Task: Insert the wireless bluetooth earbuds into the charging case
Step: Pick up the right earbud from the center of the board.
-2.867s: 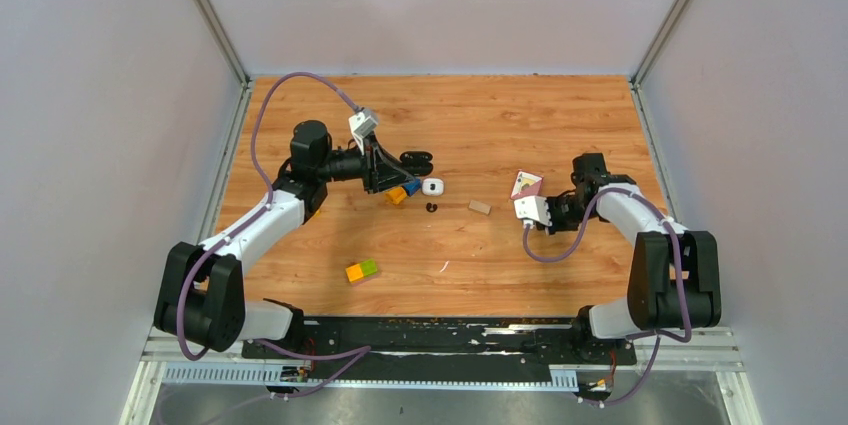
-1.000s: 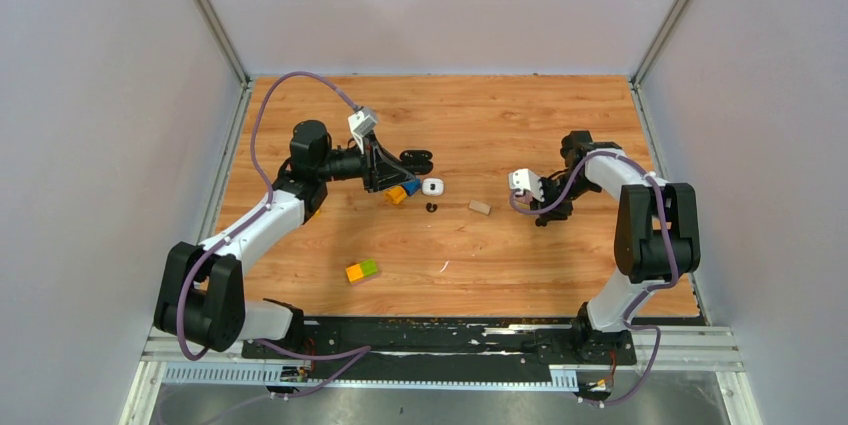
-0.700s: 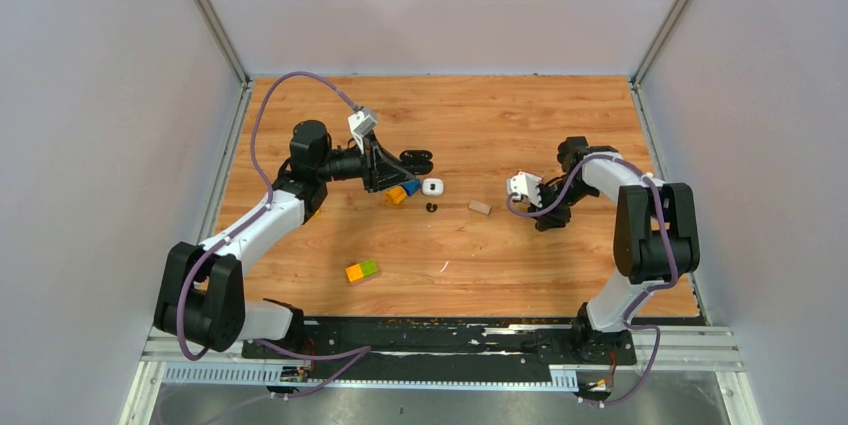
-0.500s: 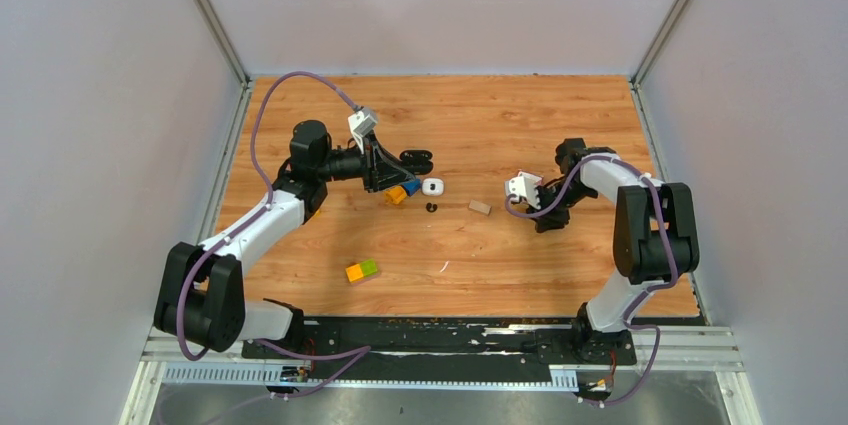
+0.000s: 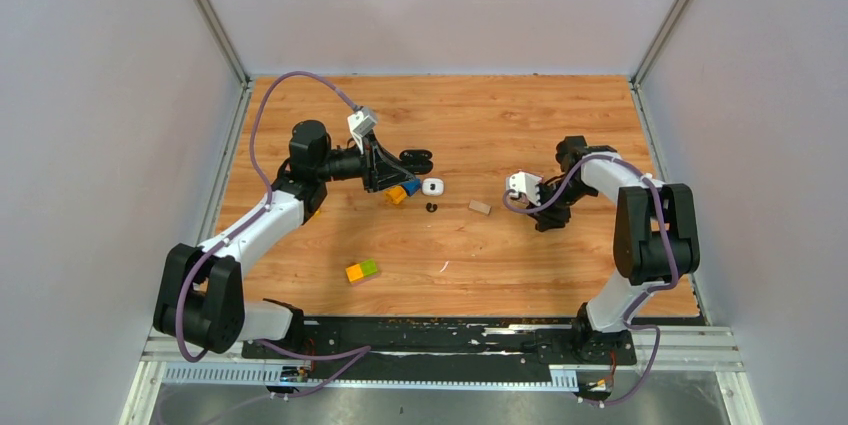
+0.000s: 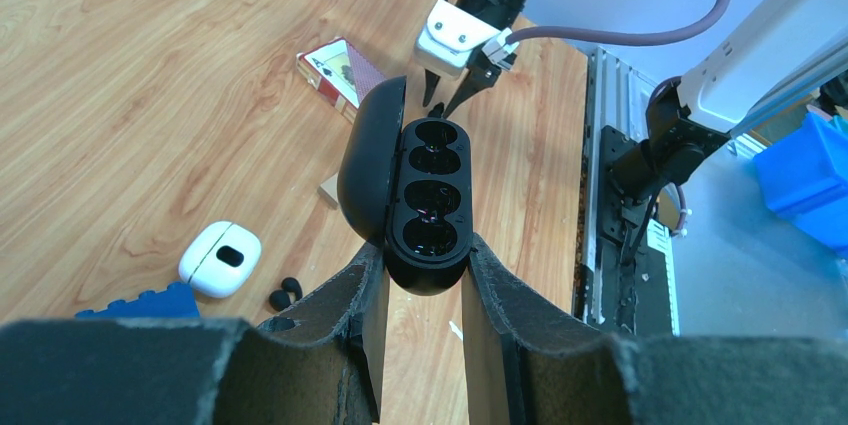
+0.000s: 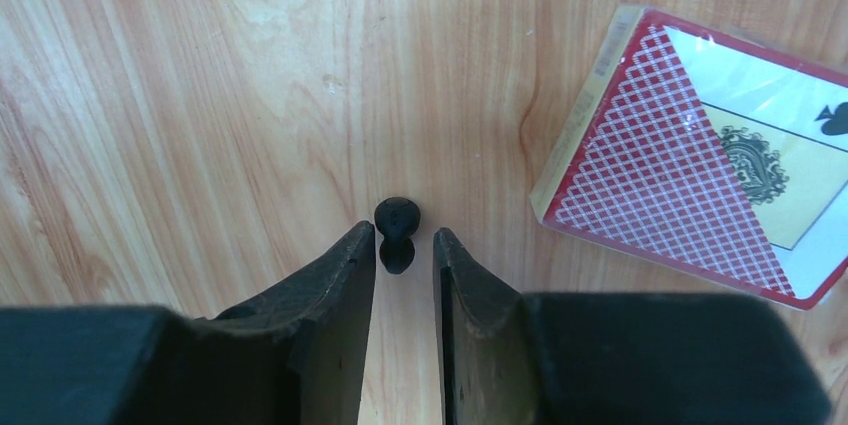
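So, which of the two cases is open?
The black case, held in the left end effector: its lid is swung back and its wells show. The white case lies shut on the table.

The right gripper [image 7: 404, 245] pointed down at the wooden surface [image 7: 150, 95], its two fingers narrowly apart. A small black earbud [image 7: 396, 223] lay between their tips, close against one finger. A red-backed playing-card box [image 7: 690, 205] lay nearby, clear of both.

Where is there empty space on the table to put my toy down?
The far strip of table by the back wall is bare; so is the near patch between the white sliver and the right arm. The middle around the white case is crowded.
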Controlling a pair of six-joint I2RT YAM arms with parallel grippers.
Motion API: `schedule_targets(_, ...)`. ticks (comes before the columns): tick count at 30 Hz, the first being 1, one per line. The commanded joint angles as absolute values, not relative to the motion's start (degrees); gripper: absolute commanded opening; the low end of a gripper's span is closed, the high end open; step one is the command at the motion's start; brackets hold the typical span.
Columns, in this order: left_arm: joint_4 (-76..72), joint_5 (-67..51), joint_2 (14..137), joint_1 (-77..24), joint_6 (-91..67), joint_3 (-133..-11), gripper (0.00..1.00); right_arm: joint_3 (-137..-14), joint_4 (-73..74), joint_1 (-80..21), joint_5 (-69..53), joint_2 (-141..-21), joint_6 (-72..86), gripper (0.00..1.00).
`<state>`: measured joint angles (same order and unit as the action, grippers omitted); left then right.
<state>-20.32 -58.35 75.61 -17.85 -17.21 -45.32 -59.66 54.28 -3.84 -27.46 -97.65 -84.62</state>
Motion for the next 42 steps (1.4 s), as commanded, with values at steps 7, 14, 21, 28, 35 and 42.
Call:
schedule_targets(7,-21.2,-58.5,73.6,-17.5,-16.2,-45.3,0.0,-62.5,55.5,-4.0,-28.5,-95.8,-83.7,0.25)
schedule_targets(14,-21.6,-58.5,73.9,-17.5,-16.5,-45.4,0.0,-62.5,56.7,-4.0,-28.9,-95.5,-84.1,0.16)
schedule_targets(21,-21.7,-58.5,74.0,-17.5,-16.6,-45.2,0.0,-63.3,58.1,-4.0,-28.9,-95.7,-84.0,0.13)
schedule_targets(28,-21.7,-59.0,73.9,-17.5,-16.4,-45.2,0.0,-68.0,64.1,-4.0,-30.8,-94.5,-83.8,0.0)
schedule_targets(35,-23.7,-61.6,74.4,-17.6,-14.4,-44.9,0.0,-75.9,74.6,-7.6,-36.5,-87.9,-82.3,0.0)
schedule_targets(42,-21.0,-64.0,74.5,-18.9,-6.9,-45.1,0.0,-91.5,81.3,-22.7,-40.1,-84.4,-72.4,0.0)
